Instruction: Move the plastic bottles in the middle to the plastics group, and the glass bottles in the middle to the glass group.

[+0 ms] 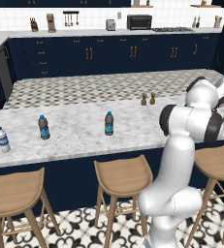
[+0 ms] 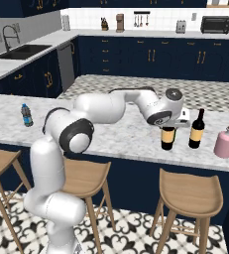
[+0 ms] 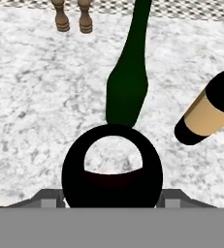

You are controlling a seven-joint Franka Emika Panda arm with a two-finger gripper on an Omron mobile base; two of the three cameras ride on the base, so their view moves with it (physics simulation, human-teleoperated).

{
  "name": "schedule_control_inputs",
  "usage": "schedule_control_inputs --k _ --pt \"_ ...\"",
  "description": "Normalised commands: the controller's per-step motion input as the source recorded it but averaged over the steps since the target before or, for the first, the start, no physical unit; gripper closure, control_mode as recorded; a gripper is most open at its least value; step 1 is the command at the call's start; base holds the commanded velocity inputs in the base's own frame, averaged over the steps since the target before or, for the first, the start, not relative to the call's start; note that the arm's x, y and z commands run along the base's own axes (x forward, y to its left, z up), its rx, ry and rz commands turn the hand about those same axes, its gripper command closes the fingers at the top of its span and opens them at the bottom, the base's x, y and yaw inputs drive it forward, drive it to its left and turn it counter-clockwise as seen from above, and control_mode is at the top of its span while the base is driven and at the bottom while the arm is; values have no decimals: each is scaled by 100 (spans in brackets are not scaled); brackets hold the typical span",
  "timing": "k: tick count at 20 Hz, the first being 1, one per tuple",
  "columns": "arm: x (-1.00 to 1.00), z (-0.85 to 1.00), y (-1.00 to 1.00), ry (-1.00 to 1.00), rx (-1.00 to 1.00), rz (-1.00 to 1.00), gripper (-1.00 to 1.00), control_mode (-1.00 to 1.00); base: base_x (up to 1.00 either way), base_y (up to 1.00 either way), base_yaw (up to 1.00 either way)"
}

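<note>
My gripper is shut on the top of a dark wine bottle with a yellow-orange label, which stands upright at the counter's right part. In the hand view this bottle is seen from above, between the grey fingers. Just beyond it stands the plain green bottle. Close to the right is the glass group's dark bottle with a tan label. The small blue-capped plastic bottle stands mid-counter. At the far left is the plastics group: a clear blue-capped bottle and a blue one.
A pink rounded object sits right of the glass group, near the counter's front edge. Two wooden shakers stand at the counter's far edge. Stools line the front of the marble counter.
</note>
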Motion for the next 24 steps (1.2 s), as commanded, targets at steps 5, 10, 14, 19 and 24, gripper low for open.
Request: schedule_control_inputs --k 5,10,14,19,24 --pt "18 -28 -4 0 0 0 100 -100 0 0 0" --pt "16 -39 -3 0 0 0 100 -100 0 0 0" --pt "10 -32 -7 0 0 0 100 -100 0 0 0" --pt "10 -9 -11 0 0 0 100 -100 0 0 0" --pt "36 0 -8 0 0 0 100 -100 0 0 0"
